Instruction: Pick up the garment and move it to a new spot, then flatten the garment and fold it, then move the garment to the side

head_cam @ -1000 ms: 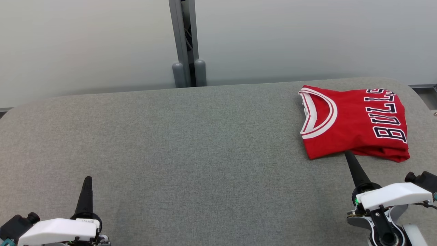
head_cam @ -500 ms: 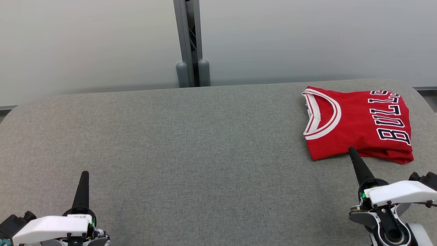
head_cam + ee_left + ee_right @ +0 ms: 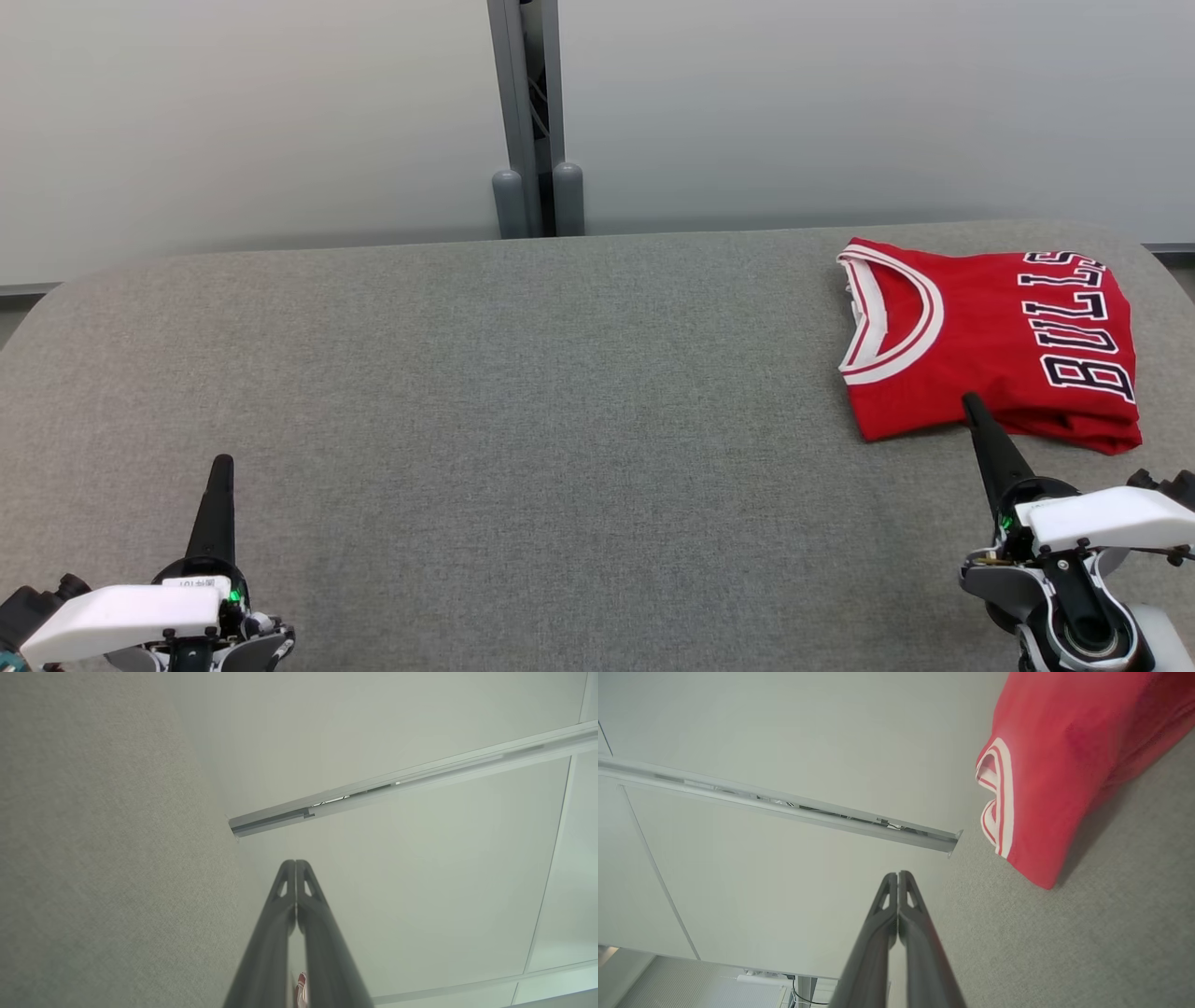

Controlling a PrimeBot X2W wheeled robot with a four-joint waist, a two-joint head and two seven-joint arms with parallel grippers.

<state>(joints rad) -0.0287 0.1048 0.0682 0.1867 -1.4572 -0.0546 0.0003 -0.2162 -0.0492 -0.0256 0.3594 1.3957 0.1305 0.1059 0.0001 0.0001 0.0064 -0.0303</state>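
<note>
The red Bulls jersey (image 3: 990, 345) lies folded at two o'clock on the table (image 3: 560, 373). The left gripper (image 3: 221, 462) and right gripper (image 3: 971, 399) stand closed, empty.

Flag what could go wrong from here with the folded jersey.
1. The right gripper, fingers shut, points at the near edge of the jersey; a careless move could snag it and spoil the fold.
2. The jersey lies near the rounded right corner of the table; a push could slide it off.
</note>
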